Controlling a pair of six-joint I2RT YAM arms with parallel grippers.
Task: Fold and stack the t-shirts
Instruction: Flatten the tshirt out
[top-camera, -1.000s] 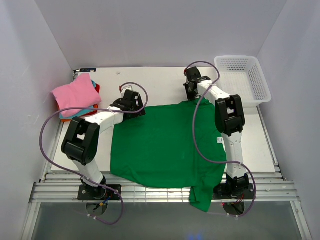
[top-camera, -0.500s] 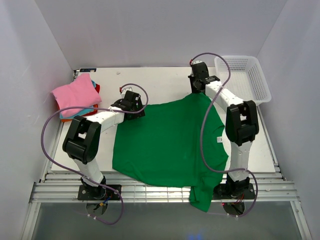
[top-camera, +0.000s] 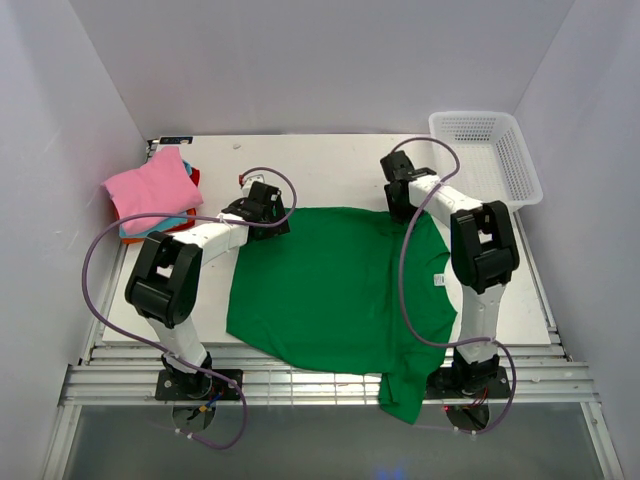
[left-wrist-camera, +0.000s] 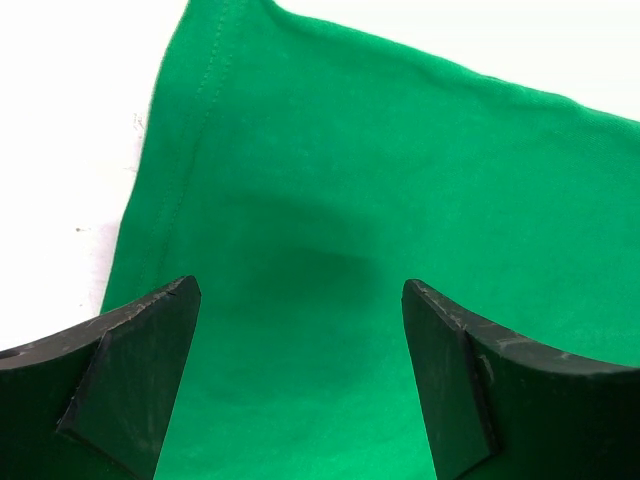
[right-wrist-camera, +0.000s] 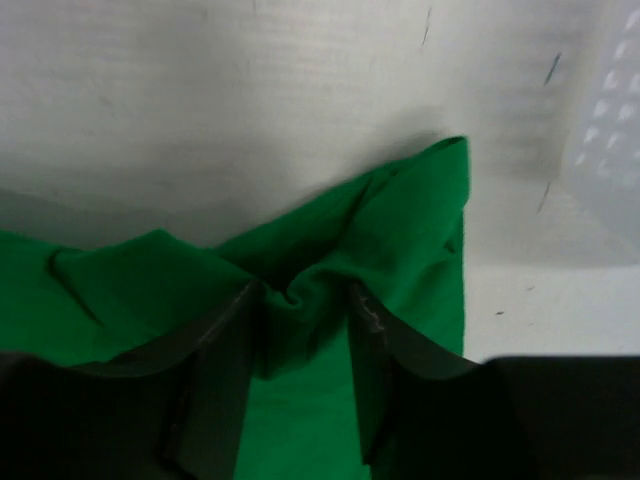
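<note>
Top view: your bright green cloth t-shirt (top-camera: 330, 290) lies spread flat on the white table (top-camera: 320, 165), one near corner hanging over the front edge. The left gripper (top-camera: 266, 208) sits at its far-left corner, the right gripper (top-camera: 402, 200) at its far-right corner. A pink-topped stack of folded shirts (top-camera: 150, 190) lies far left, a white plastic mesh basket (top-camera: 520, 170) far right. Left wrist: your jaws stand wide apart over the cloth, holding nothing. Right wrist: the fingers (right-wrist-camera: 215, 380) flank a bunched green fold; whether they pinch it, I cannot tell.
</note>
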